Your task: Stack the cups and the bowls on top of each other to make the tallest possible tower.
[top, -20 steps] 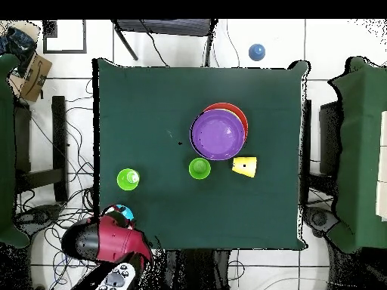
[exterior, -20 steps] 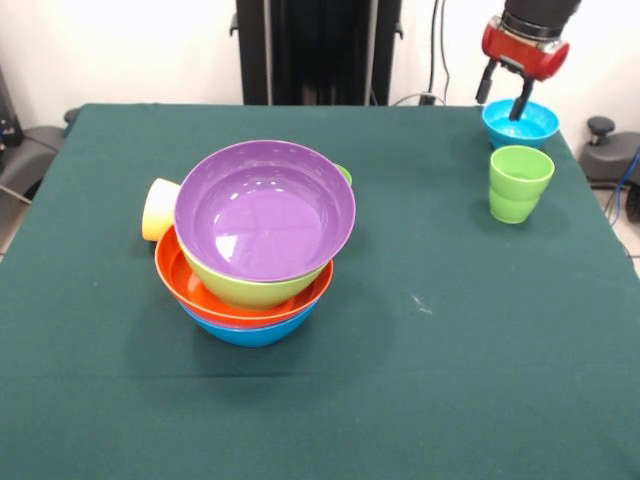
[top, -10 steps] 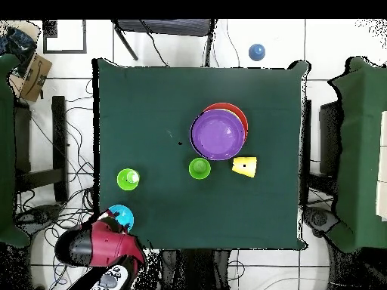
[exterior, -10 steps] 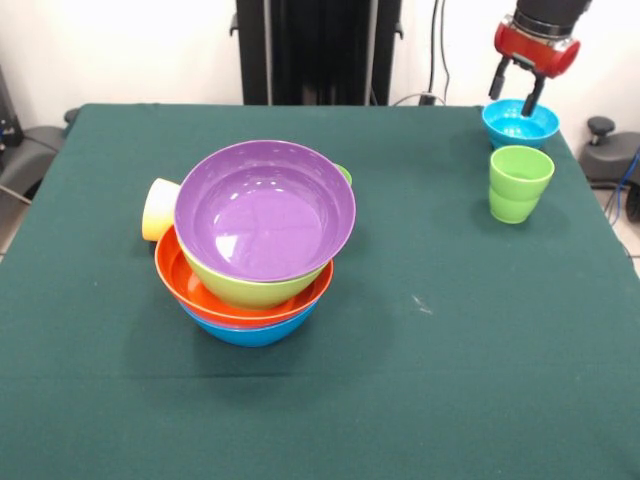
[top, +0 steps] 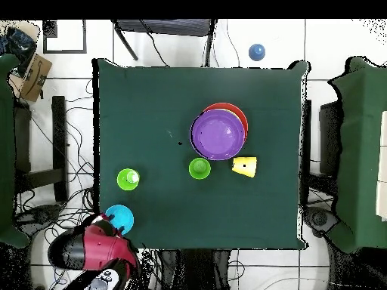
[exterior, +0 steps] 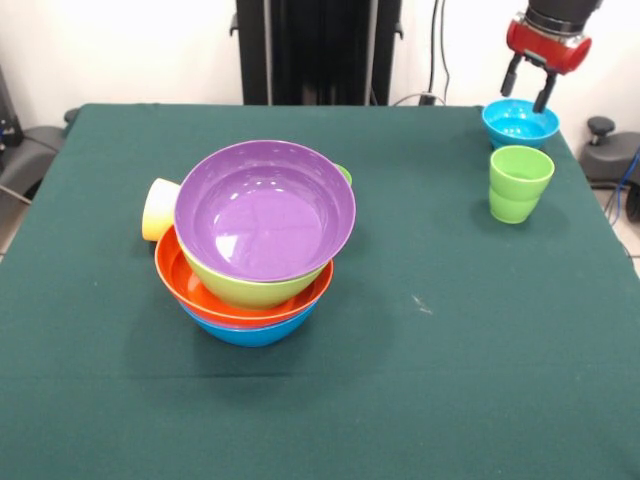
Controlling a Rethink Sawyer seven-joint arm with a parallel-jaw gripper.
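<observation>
Overhead, hand (exterior: 530,85) open above turquoise bowl (exterior: 519,122).

The red and black arm was seen entering at one o'clock in the front view. The gripper (exterior: 531,87) was pointed straight down, its two dark fingers (exterior: 546,94) spread apart with nothing held between them. In the overhead view, the red wrist was found at seven o'clock.

Tower (exterior: 255,245) – purple, lime, orange, blue; turquoise bowl (exterior: 520,122) – dark green cloth (exterior: 450,350).
</observation>
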